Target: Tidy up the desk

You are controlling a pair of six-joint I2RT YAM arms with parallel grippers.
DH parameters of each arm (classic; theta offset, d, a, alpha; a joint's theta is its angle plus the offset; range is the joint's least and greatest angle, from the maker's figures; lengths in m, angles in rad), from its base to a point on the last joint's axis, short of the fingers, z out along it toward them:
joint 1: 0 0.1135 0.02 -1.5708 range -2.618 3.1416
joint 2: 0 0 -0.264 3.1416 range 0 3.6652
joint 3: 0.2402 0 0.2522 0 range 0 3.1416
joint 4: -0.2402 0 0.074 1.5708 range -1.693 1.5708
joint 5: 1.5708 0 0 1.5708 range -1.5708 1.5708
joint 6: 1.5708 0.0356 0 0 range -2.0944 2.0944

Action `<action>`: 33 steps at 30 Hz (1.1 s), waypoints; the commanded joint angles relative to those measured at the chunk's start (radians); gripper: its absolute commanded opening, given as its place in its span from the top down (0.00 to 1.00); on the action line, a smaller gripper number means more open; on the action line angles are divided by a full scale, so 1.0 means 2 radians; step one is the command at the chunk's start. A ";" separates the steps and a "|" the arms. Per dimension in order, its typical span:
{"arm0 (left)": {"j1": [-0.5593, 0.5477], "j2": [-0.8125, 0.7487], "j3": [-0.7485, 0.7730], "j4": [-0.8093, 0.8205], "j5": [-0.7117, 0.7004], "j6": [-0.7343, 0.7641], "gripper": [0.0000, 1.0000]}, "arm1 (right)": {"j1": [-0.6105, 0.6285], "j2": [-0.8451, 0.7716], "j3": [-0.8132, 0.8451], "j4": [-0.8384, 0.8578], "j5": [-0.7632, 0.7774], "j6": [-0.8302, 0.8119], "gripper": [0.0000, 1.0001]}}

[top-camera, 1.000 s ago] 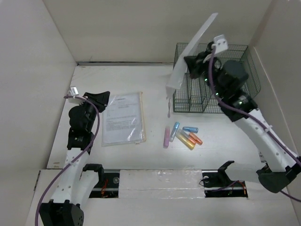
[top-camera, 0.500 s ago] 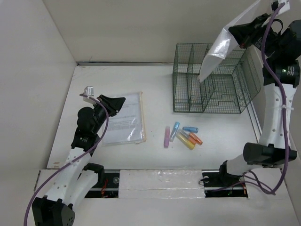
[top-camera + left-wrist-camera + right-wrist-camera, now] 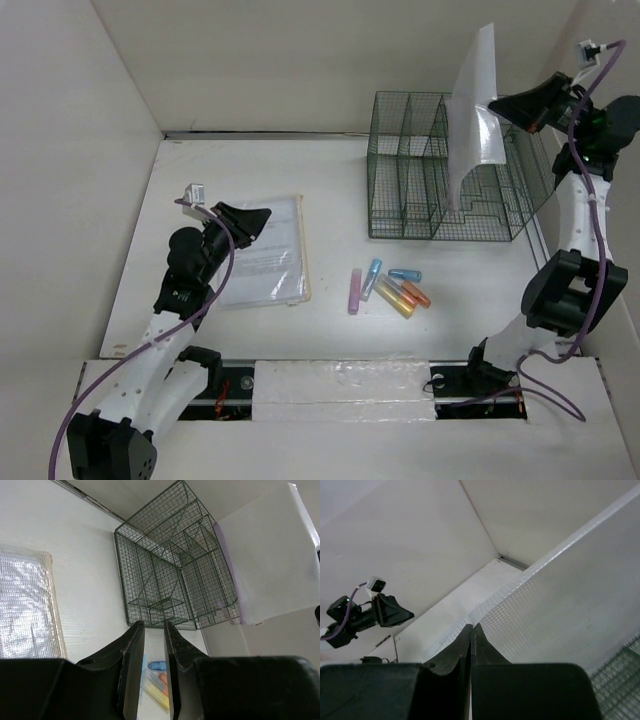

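Note:
My right gripper [image 3: 497,106] is raised at the far right, shut on the edge of a translucent mesh pouch [image 3: 470,130]. The pouch hangs upright over the dark green wire organizer [image 3: 405,205]. In the right wrist view the fingertips [image 3: 471,626] pinch the pouch's seam [image 3: 560,595]. My left gripper [image 3: 262,215] hovers above a clear document folder [image 3: 265,255] lying on the white desk [image 3: 330,175]. Its jaws [image 3: 154,625] stand slightly open with nothing between them. The left wrist view shows the organizer [image 3: 170,570] and the held pouch [image 3: 270,570] ahead.
Several coloured highlighters [image 3: 388,287] lie in a loose bunch in front of the organizer, also seen between the left fingers [image 3: 157,666]. White walls close in the desk on the left, back and right. The folder [image 3: 25,610] lies left of the highlighters.
The right arm has swung the pouch from over the organizer's left side to the right; it now hangs upright over the organizer. The left gripper has moved right over the folder.

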 commanded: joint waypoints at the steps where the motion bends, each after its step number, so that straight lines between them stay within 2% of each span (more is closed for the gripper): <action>1: -0.009 0.005 0.000 0.032 0.007 0.001 0.82 | -0.048 -0.018 -0.054 0.094 -0.028 0.052 1.00; 3: -0.015 0.011 0.003 0.030 0.006 0.002 0.82 | -0.073 -0.030 -0.117 0.092 -0.025 0.042 1.00; 6: -0.024 0.017 0.012 0.022 0.008 0.003 0.82 | -0.091 -0.043 -0.137 -0.030 -0.006 -0.051 1.00; 7: -0.024 0.017 0.015 0.020 0.007 0.003 0.83 | -0.091 -0.045 -0.128 -0.157 0.016 -0.142 1.00; 8: -0.024 0.015 0.019 0.017 0.006 0.004 0.83 | -0.099 -0.046 -0.111 -0.235 0.033 -0.199 1.00; 9: -0.024 0.015 0.019 0.013 0.005 0.006 0.83 | -0.105 -0.045 -0.057 -0.338 0.061 -0.257 1.00; 10: -0.024 0.012 0.019 0.012 0.004 0.005 0.83 | -0.105 -0.037 -0.021 -0.498 0.150 -0.374 1.00; 12: -0.028 0.008 0.015 0.012 0.001 0.005 0.83 | -0.090 -0.030 0.057 -0.607 0.261 -0.436 1.00; 13: -0.028 0.007 0.013 0.012 0.001 0.004 0.83 | -0.090 -0.030 0.063 -0.636 0.330 -0.447 1.00; 19: -0.033 0.004 0.004 0.014 -0.003 0.003 0.83 | -0.085 -0.037 0.084 -0.661 0.453 -0.442 1.00; 22: -0.033 0.007 -0.001 0.026 0.004 -0.001 0.83 | -0.072 -0.019 0.100 -0.693 0.491 -0.461 1.00; 26: -0.033 0.008 0.002 0.022 0.002 0.000 0.84 | -0.062 -0.014 0.089 -0.695 0.533 -0.466 1.00; 29: -0.033 0.008 -0.001 0.025 0.002 -0.002 0.84 | -0.058 -0.007 0.087 -0.696 0.556 -0.466 0.80; 30: -0.033 0.006 -0.001 0.025 0.002 -0.002 0.84 | -0.058 -0.002 0.094 -0.697 0.562 -0.466 0.68; 33: -0.033 0.001 -0.003 0.021 -0.001 -0.001 0.84 | -0.046 0.013 0.106 -0.704 0.580 -0.466 0.56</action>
